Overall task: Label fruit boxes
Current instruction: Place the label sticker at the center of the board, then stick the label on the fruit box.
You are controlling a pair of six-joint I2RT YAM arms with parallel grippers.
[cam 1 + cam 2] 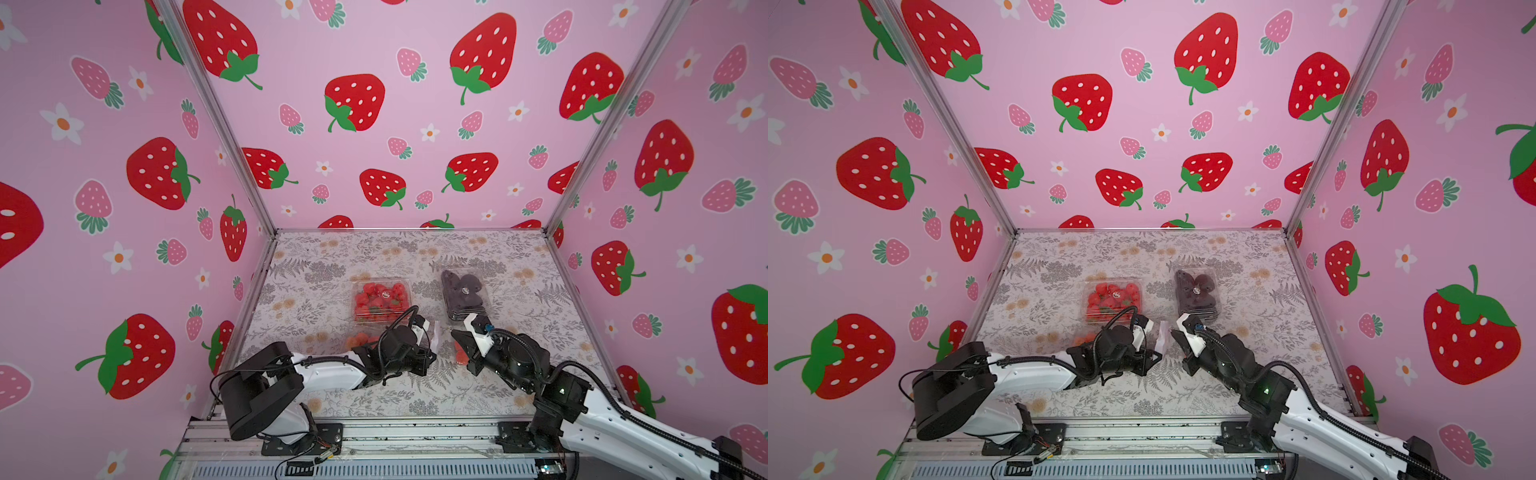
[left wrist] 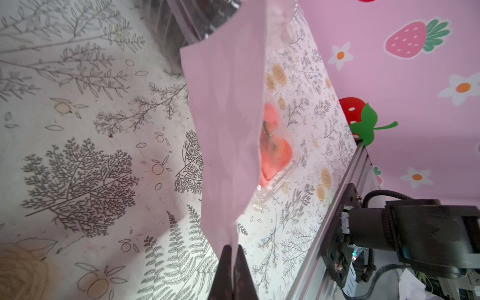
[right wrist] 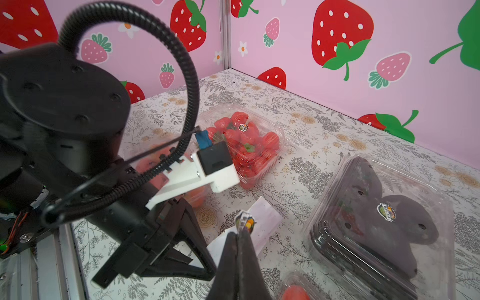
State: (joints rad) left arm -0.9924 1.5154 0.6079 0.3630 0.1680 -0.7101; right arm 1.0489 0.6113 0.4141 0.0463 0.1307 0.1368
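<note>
Four clear fruit boxes lie on the floral table: strawberries point(image 1: 380, 300) point(image 3: 246, 145), dark fruits point(image 1: 463, 295) point(image 3: 376, 220), orange-pink fruits point(image 1: 359, 340) half hidden under my left arm, and a small box of orange-red fruits point(image 2: 275, 155) point(image 1: 459, 355). My left gripper point(image 2: 233, 259) point(image 1: 432, 353) is shut on the edge of the white sticker sheet point(image 2: 226, 117) point(image 3: 262, 220), which it holds up off the table. My right gripper point(image 3: 240, 233) point(image 1: 454, 331) is shut on a small round sticker point(image 3: 245, 220) next to the sheet. Round labels show on the strawberry and dark-fruit lids.
Pink strawberry-print walls point(image 1: 415, 124) close the table on three sides, with metal posts in the corners. An aluminium rail point(image 1: 374, 432) carrying both arm bases runs along the near edge. The two arms meet near the table's middle, between the boxes.
</note>
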